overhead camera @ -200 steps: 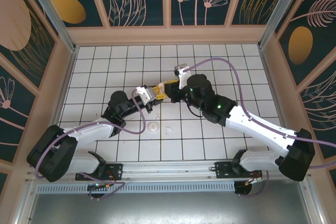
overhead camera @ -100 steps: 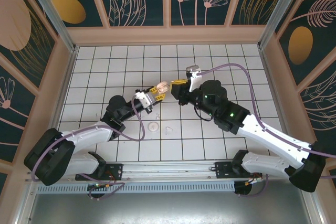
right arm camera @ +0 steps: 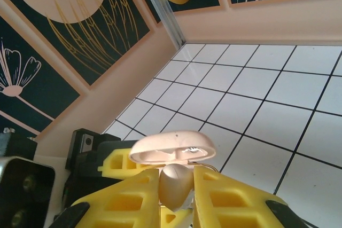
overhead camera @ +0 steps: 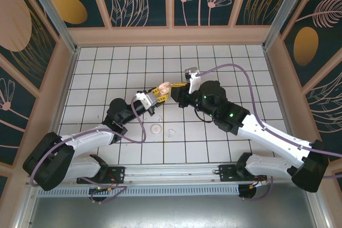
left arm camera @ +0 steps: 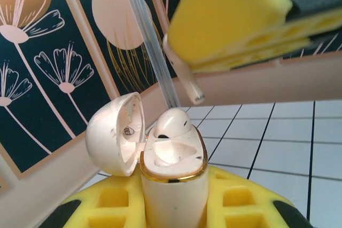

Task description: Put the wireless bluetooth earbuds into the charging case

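Now, left gripper (overhead camera: 158, 92): we see it pinching the charging case (left arm camera: 173, 182) by its lower body, upright.
Right gripper (right arm camera: 176, 177): we see it clamped on the held earbud (right arm camera: 175, 190), just above the left gripper's fingertips.
Charging case: between the left fingers, its lid (left arm camera: 113, 134) swung open sideways.
Seated earbud (left arm camera: 172, 123): in the case's far socket.
Held earbud: stem hanging below the right gripper's fingers, just above the case; we see a gap.
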